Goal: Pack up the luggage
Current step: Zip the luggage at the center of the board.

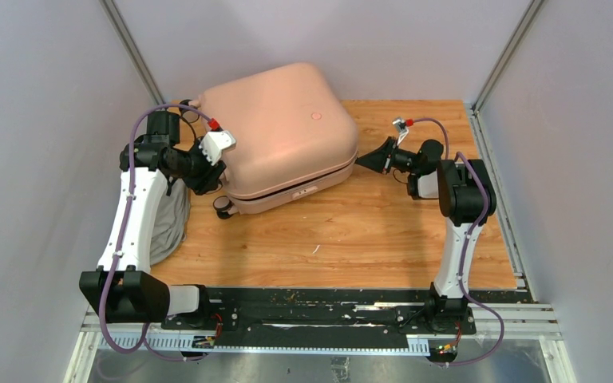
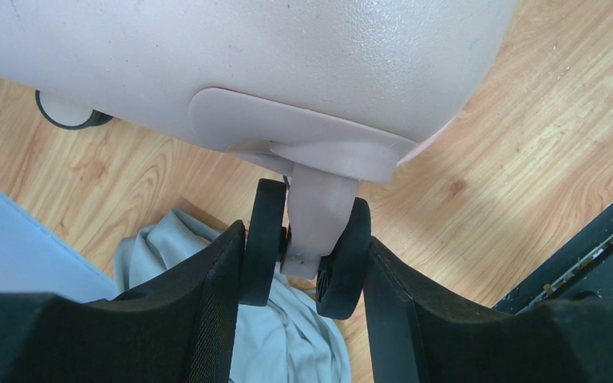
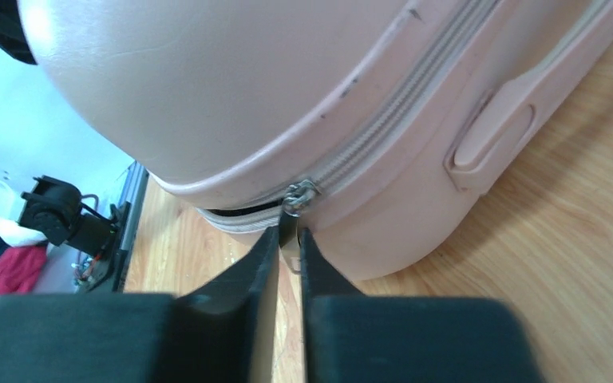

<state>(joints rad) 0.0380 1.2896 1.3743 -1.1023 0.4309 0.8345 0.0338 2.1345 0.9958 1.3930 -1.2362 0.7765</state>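
Observation:
The luggage (image 1: 275, 128), a pale pink hard-shell suitcase, lies flat on the wooden table with its lid down. My left gripper (image 1: 211, 171) is at its left side. In the left wrist view the left gripper (image 2: 303, 263) is shut on a twin black wheel (image 2: 343, 255) with a pink fork. My right gripper (image 1: 361, 161) is at the suitcase's right corner. In the right wrist view the right gripper (image 3: 289, 238) is shut on the metal zipper pull (image 3: 290, 231) hanging from the slider (image 3: 298, 194). The zip looks closed to the right of the slider, with a dark gap to the left.
A grey cloth bundle (image 1: 172, 227) lies at the table's left edge, under the left arm, also in the left wrist view (image 2: 287, 343). Another suitcase wheel (image 1: 223, 206) sticks out at the front left. A lock plate (image 3: 491, 136) faces front. Walls enclose three sides.

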